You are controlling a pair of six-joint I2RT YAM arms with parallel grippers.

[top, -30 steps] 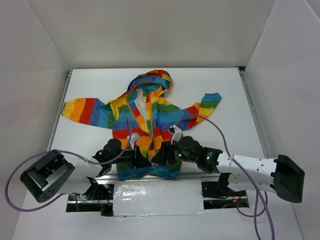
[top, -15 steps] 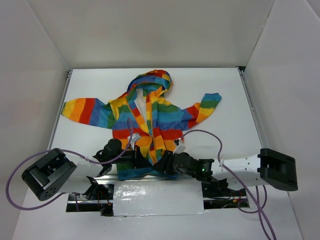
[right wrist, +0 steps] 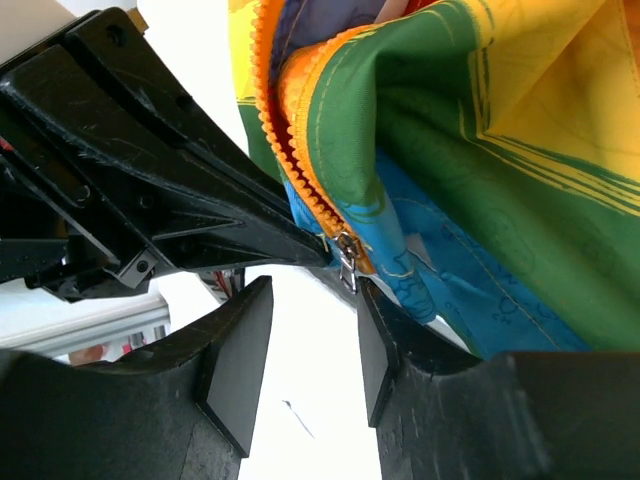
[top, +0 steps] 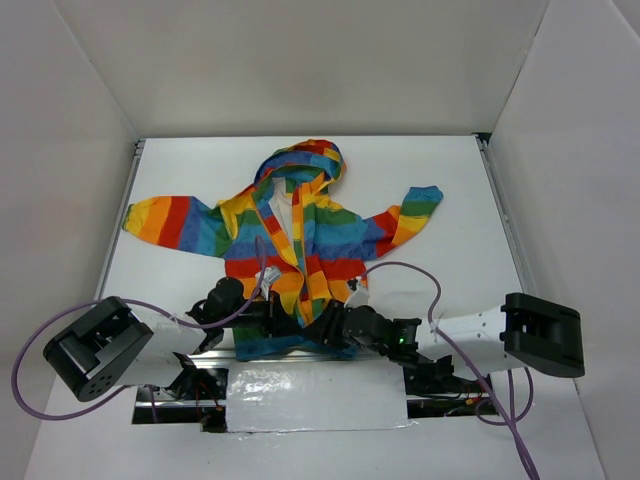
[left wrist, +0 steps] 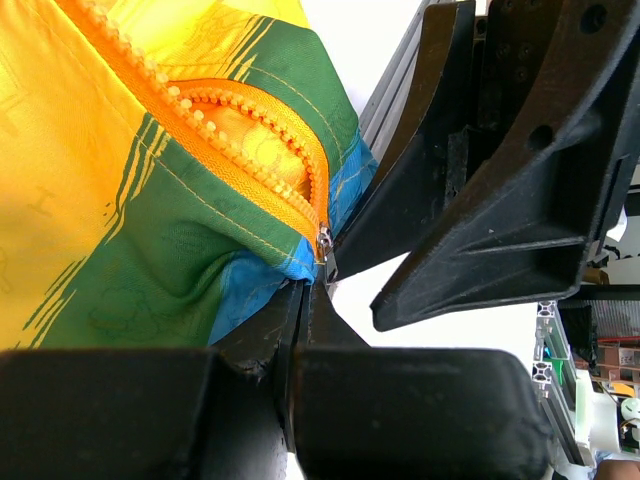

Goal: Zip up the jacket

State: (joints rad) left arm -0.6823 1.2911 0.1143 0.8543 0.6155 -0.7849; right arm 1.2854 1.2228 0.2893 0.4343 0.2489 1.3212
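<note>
jacket (top: 300, 240), unzipped, both grippers at the foot of its zipper (left wrist: 200, 110)

the jacket is lying flat on the table (top: 450, 200), its hem (top: 290, 345) at the near edge by the arm bases and its hood (top: 305, 160) pointing away. the left gripper (left wrist: 305, 310) is pinching the hem closed, right at the zipper's bottom end. the right gripper (right wrist: 312, 300) is facing it with jaws standing apart, not gripping anything. the zipper slider (right wrist: 347, 252) is sitting just above the gap between its fingertips, so this arm is the nearer one. the zipper's long axis is running from hem to hood. judged, the pull is calling for travel away from the bases, over the jacket's front, with the back wall right beyond the hood.
</note>
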